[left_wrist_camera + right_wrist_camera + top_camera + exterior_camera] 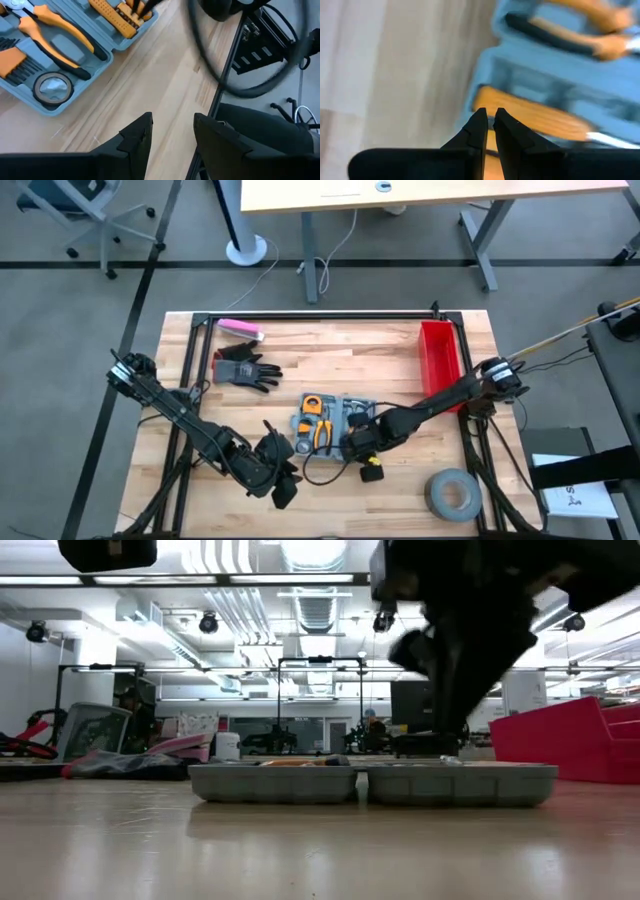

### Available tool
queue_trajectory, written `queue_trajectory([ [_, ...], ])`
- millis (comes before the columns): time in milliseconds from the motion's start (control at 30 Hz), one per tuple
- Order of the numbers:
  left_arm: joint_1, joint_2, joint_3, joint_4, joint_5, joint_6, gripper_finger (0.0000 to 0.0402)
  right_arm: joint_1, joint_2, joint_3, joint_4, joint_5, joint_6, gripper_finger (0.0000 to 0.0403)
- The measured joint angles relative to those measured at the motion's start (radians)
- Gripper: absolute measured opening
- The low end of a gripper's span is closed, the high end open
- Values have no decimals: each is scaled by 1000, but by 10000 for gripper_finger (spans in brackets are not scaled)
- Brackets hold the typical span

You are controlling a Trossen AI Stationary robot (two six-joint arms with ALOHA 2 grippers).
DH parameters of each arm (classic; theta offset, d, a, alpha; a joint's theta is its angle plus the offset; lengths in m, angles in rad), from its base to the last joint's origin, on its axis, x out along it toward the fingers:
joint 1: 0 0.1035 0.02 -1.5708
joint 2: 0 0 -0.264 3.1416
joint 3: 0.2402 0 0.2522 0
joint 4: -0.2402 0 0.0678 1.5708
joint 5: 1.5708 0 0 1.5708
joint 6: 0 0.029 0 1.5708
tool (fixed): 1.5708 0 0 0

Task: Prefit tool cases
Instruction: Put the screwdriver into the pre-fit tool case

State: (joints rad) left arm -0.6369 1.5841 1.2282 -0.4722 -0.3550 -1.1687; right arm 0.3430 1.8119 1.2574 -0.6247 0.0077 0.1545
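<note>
**Pinched fingers over an open case**

The fingers of the right gripper are pressed nearly together with nothing between them, their tips poised just above an orange-handled tool lying in one of the moulded slots. From where I stand, the tool case lies opened flat in the middle of the wooden table, both halves down on the boards, orange pliers and a small tape measure already seated in the half nearer the left arm. The left gripper hangs off the case's near corner over bare wood, its fingers parted about halfway and holding nothing; it looks to be waiting.

The red bin stands at the far right of the table, a black glove and a pink object sit toward the far left, and a roll of grey tape rests near the front right corner.

My worry is the right arm's next push. With the fingers closed to a point, pressing a tool home off-centre could tip it out of its slot instead of seating it, or skid the light case across the smooth boards, since nothing is bracing it. There is also a dark cable looping beside the case near the grippers; a sweep of either arm could snag it and drag the case askew.
</note>
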Motion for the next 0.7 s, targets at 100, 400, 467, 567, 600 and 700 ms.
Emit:
queue_trajectory([
  [100, -2, 0, 0, 0, 0, 0, 152, -18, -11, 17, -44, 48, -65, 18],
  [400, -3, 0, 0, 6, -2, 0, 152, -81, -10, -17, -169, 82, -292, 63],
  [467, -3, 0, 0, 8, -3, 0, 152, -86, -11, -23, -166, 89, -346, 82],
  [567, -3, 0, 0, 9, -4, 0, 152, -87, -8, -33, -174, 102, -421, 110],
  [600, -3, 0, 0, 8, -4, 0, 152, -87, -7, -32, -172, 109, -438, 118],
  [700, -3, 0, 0, 12, -5, -3, 152, -86, -7, -32, -178, 147, -485, 136],
])
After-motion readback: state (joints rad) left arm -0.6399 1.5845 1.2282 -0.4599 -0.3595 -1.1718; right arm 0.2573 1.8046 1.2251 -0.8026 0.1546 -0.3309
